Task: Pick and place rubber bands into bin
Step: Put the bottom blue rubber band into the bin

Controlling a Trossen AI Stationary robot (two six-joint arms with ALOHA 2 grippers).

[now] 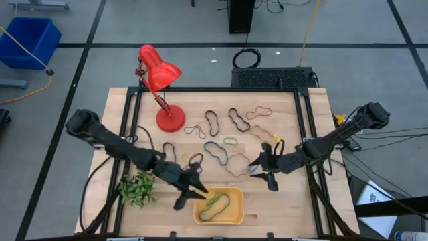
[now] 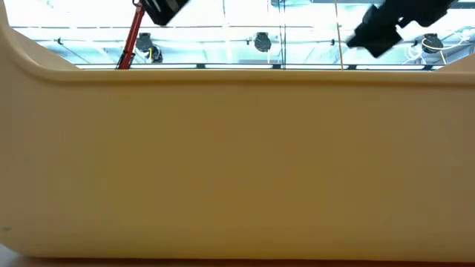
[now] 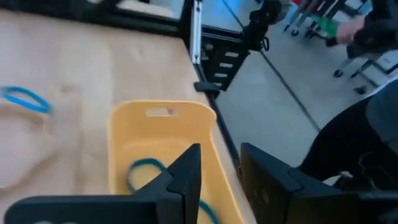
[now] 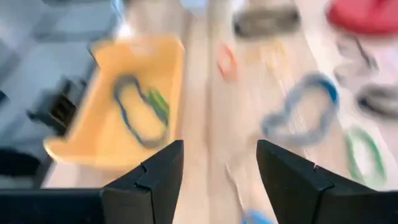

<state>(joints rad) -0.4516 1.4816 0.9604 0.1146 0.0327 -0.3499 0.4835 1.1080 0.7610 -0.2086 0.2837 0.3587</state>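
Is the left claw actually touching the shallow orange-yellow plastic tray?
Cannot tell. In the high view the left gripper overlaps the tray rim; its wrist view shows open fingers above it, but neither shows contact or gap.

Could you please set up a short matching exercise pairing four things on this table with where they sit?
Things:
1. red desk lamp
2. green plant sprig
3. left claw
4. right claw

Places:
A. at the bin's far-left corner
B. over the tan rubber band, right of centre
C. far-left part of the table
D. near-left, beside the bin

Pairs: 1-C, 2-D, 3-A, 4-B
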